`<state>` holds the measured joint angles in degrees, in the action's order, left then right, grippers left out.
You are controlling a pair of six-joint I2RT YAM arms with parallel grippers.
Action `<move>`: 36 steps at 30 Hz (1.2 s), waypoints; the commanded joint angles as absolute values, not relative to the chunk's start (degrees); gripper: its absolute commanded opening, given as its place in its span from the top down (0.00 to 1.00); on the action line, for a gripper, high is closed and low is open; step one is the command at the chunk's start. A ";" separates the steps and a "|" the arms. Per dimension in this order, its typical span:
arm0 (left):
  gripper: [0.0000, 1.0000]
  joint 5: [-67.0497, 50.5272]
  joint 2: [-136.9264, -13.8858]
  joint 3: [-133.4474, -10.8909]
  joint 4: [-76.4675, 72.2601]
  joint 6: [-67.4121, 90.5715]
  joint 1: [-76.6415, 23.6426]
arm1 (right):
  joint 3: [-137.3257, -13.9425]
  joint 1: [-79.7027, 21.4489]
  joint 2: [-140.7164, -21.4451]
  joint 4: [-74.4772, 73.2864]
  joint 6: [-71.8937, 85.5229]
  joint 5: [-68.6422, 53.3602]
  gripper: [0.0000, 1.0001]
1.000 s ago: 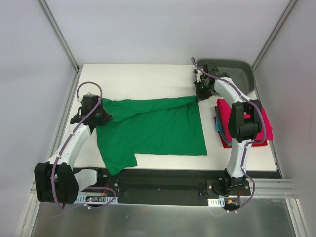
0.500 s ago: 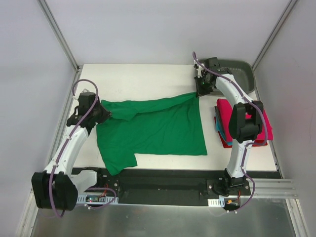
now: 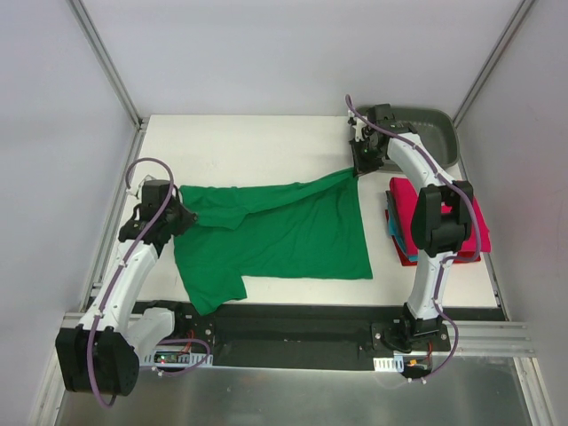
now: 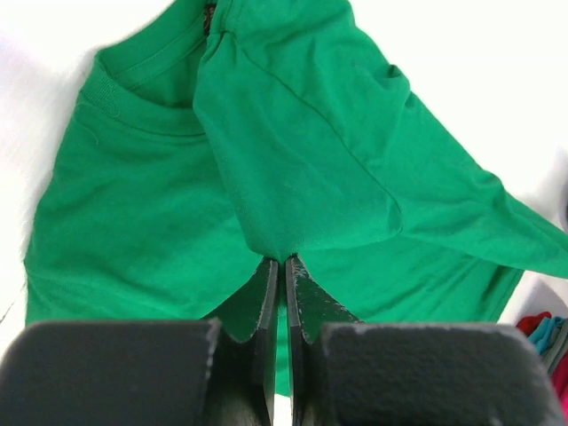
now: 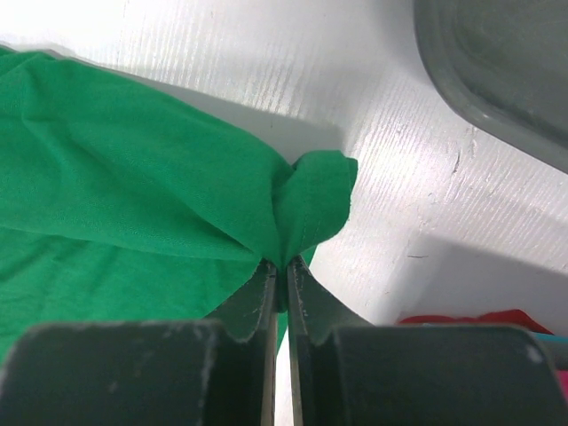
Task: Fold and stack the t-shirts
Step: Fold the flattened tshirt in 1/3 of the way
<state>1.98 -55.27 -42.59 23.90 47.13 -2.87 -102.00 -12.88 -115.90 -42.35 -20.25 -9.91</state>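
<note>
L gripper: my fingers pinched tight on green t-shirt, left edge.
R gripper: clamped on its far-right corner.
Folded stack: beside my R arm.

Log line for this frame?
left gripper: shut on green t-shirt | right gripper: shut on green t-shirt | folded stack: right side

Green t-shirt: plain bright green, no print. Folded stack, all plain: crimson-pink shirt on top, teal shirt showing at the edge, red shirt at the bottom. Tray: dark grey. Table: white, faint grain. Left gripper and right gripper: black fingers, scuffed. Left arm and right arm: white with black joints, purple cables.
</note>
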 commanded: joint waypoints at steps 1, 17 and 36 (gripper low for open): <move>1.00 2.72 -54.58 -40.61 25.05 48.16 -2.37 | -101.34 -12.75 -114.87 -43.07 -20.92 -9.15 0.93; 1.00 3.95 -54.58 -38.41 25.05 48.16 -2.37 | -87.37 -12.66 -107.76 -39.90 -16.35 -6.16 0.70; 1.00 4.56 -68.80 -49.64 20.57 48.26 -1.94 | -79.72 -26.80 -97.38 -30.68 -15.56 -11.26 0.24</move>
